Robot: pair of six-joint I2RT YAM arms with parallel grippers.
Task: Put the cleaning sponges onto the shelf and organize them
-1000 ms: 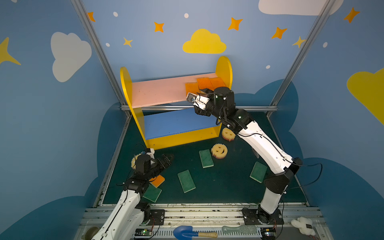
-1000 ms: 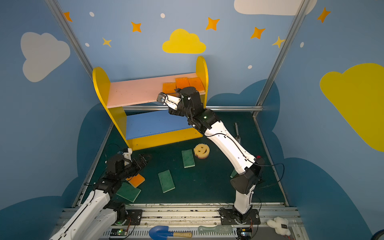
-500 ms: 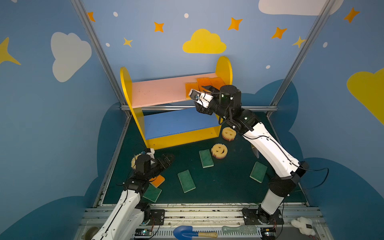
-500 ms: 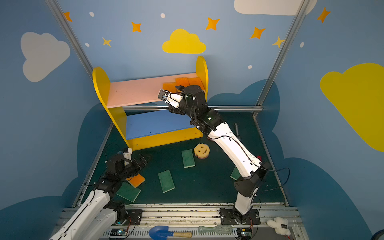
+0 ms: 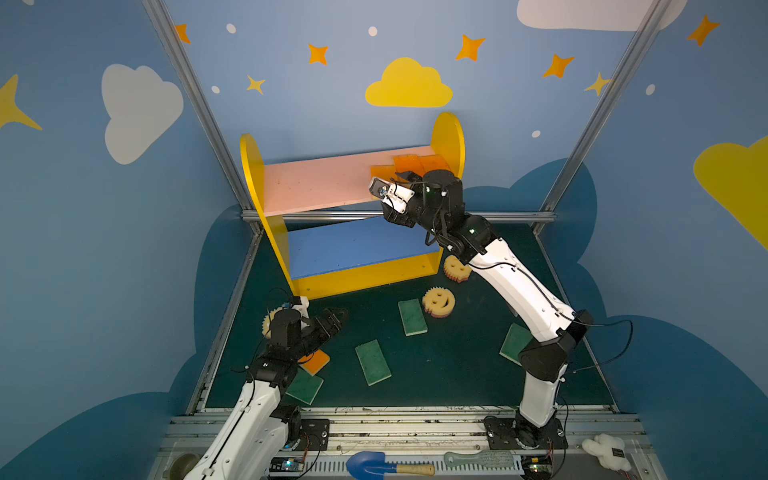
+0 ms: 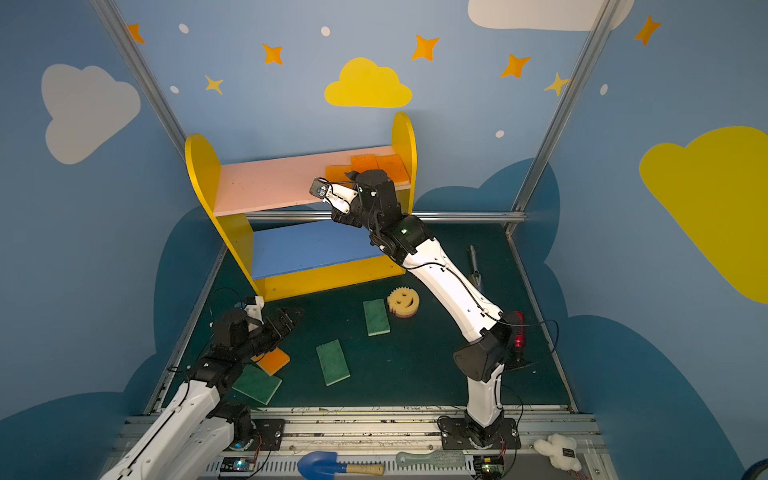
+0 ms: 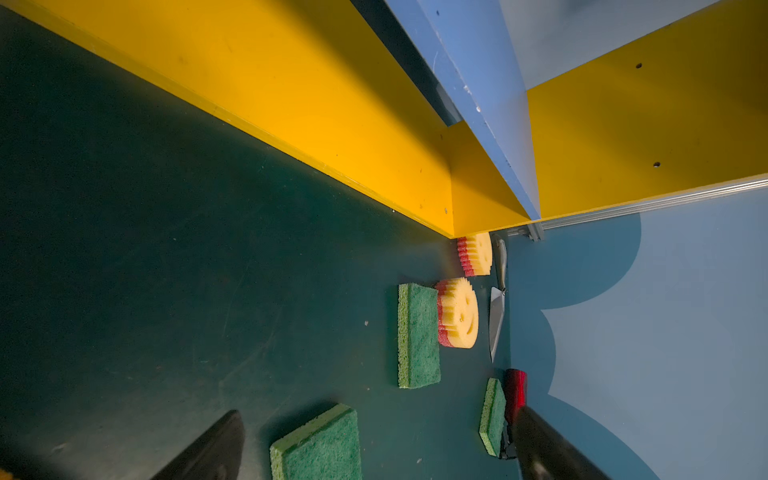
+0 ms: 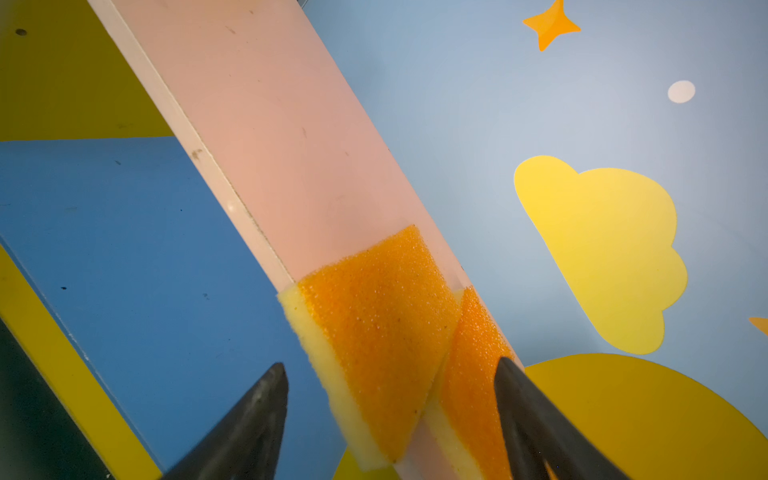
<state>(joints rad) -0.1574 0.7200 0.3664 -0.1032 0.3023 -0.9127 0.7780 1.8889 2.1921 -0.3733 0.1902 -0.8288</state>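
Up close, the right wrist view shows what both top views hide behind the wrist. The right gripper (image 8: 391, 363) has its 2 dark fingers (image 8: 253, 415) spread apart, and the nearest orange pad (image 8: 374, 332) sits in the gap, clear of both. That pad lies orange face up on the pink board (image 8: 266, 124) of the shelf (image 5: 448, 137). It lies askew, its long axis slanting away from the fingertips, with 1 yellow corner past the board's front edge. Another orange pad (image 8: 469, 374) lies just beside 1 fingertip.

In a top view a smiley sponge (image 5: 456, 268) shows by the shelf's corner. In a top view where the arm covers that spot, a metal trowel (image 6: 473, 262) and a red handle (image 6: 518, 334) show instead.

The left gripper (image 7: 378, 411) is spread wide, gripping nothing, low over the dark green mat (image 5: 457, 374). Just ahead of its fingers a green pad (image 7: 316, 444) lies flat, green face up. Farther ahead another green pad (image 7: 417, 332) points its long axis toward the shelf's yellow base, just beside a smiley sponge (image 7: 457, 311) whose red underlayer this view shows. Behind those fingers, under the arm, 1 orange pad (image 5: 316, 361) touches 1 green pad (image 5: 305, 386).

Blue walls with a yellow cloud (image 5: 409, 85) and orange stars enclose the mat. A blue shovel (image 5: 365, 463) lies on the front rail.
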